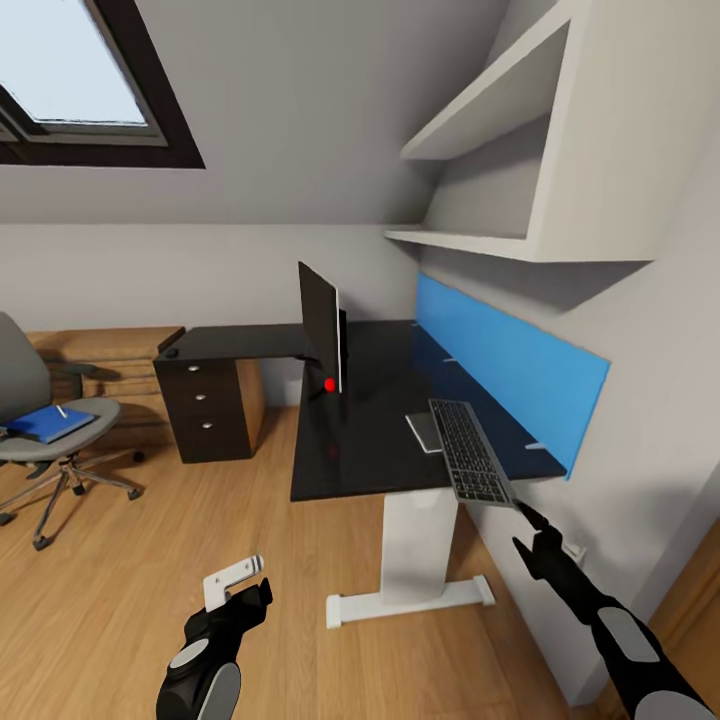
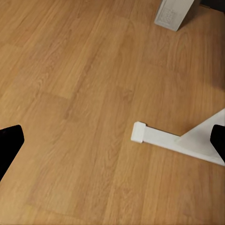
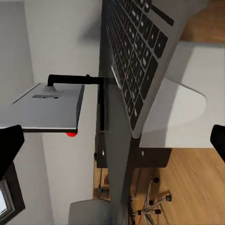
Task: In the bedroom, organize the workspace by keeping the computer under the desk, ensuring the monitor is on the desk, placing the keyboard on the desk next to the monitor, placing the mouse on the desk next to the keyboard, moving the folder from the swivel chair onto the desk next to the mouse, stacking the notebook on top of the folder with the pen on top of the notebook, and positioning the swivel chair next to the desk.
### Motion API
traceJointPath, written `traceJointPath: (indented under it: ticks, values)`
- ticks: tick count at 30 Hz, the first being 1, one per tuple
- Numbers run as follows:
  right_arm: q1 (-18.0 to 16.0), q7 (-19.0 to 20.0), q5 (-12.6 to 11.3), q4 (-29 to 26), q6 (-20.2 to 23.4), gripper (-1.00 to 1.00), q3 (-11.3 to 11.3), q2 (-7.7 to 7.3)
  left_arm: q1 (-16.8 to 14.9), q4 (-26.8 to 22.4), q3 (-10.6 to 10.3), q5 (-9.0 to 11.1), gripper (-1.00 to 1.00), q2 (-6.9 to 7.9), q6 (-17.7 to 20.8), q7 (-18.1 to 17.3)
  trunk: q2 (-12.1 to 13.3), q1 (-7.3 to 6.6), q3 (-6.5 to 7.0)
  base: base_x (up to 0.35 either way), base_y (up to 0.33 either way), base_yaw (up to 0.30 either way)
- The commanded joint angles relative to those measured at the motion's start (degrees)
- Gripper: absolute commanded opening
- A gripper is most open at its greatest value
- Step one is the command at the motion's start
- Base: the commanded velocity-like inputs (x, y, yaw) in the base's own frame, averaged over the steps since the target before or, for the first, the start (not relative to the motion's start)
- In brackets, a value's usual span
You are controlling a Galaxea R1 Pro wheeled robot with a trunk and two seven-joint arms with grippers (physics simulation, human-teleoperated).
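Right fingers (image 1: 531,530) spread, just off keyboard (image 1: 470,452)

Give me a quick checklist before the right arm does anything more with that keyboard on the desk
1. Keyboard fully on the desk: not ok, its near end overhangs the front edge.
2. Right gripper near the keyboard: ok, just beyond its overhanging end; contact cannot tell.
3. Monitor on the desk: ok, upright.
4. Trackpad beside the keyboard: ok, it lies against the keyboard's side.
5. Left gripper out of the way: ok, open over the floor.
6. Folder moved to the desk: not ok, it is on the swivel chair.
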Motion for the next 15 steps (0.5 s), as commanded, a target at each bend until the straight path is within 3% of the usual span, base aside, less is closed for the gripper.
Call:
traceJointPath:
  ticks: [1, 15]
  values:
    - [-0.1, 0.6, -0.3, 0.4, 0.4, 1.00, -0.2, -0.22, 0.0, -0.1, -0.1, 0.5, 1.00, 0.01, 0.1, 0.5, -0.4, 0.22, -0.24, 0.000, 0.000, 0.000]
    - [-0.1, 1.7, -0.3, 1.1, 0.2, 1.00, -0.2, -0.62, 0.0, -0.1, 0.0, 0.5, 1.00, 0.05, 0.1, 0.5, -6.1, 3.30, -2.76, 0.000, 0.000, 0.000]
